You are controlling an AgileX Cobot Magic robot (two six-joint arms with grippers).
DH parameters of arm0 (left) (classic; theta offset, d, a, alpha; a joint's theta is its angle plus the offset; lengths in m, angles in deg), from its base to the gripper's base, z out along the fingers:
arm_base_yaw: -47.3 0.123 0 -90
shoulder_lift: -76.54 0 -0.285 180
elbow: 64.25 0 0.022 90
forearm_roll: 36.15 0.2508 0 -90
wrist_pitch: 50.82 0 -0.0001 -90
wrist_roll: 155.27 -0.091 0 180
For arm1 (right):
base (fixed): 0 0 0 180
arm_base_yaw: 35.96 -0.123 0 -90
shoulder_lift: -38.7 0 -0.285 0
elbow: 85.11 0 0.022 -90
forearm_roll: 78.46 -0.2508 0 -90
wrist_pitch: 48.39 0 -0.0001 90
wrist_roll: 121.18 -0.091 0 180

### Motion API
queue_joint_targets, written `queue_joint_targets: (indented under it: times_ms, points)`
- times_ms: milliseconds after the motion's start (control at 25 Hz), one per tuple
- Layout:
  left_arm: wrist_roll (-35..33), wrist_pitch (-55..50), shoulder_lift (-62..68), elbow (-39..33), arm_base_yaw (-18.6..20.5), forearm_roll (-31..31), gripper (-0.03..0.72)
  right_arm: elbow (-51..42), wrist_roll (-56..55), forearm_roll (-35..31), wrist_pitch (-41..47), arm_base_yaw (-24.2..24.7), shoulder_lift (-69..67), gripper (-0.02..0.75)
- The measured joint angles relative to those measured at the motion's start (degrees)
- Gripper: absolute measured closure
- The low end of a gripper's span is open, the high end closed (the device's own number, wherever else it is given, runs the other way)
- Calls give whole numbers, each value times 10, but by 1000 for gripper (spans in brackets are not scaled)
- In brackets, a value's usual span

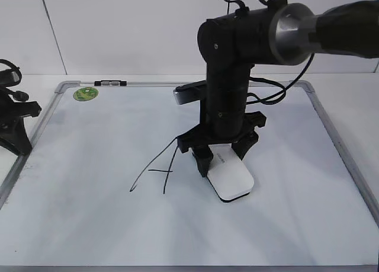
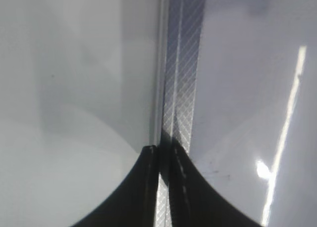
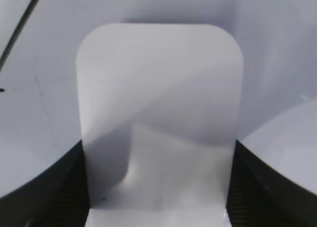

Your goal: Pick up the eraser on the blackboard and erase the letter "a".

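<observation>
The eraser, a smooth white plastic block with softly rounded corners, is lying flat on the whiteboard, and the right gripper is standing straight over its far end. In the right wrist view the eraser is filling the gap between the two dark, matte fingers, which are pressing against its long sides, so the pincer is closed to the eraser's width and gripping it. Small grey lettering is showing on the eraser's top just below the black fingers in the exterior view, and the near end of the block is sticking out toward the camera, past the fingertips.

Just to the left of the pincer, thin black marker strokes are running across the glossy white board: a tall capital "A" with long slanted legs and a short crossbar. The letter "a" can be made out; the gripper and eraser are not covering that patch.

Farther out, the board's silver metal frame is curving round at grey rounded corners, with a round green sticker far back-left of the pincer and a small black-and-silver clip on the far rail.

The left gripper is sitting over the board's ribbed silver left edge, its dark fingers pressed together with barely a slit between them, holding nothing.
</observation>
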Motion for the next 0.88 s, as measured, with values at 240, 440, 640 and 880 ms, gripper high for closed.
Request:
queue_joint_targets:
  times_ms: [240,440,640,880]
  points:
    - [0,0,0,0,0,0,659,0,0,-1,0,26,0,210]
    - [0,0,0,0,0,0,659,0,-3,-1,0,33,1,210]
    - [0,0,0,0,0,0,659,-5,-20,21,1,39,35,210]
    - [0,0,0,1,0,0,659,-5,-79,80,4,39,105,210]
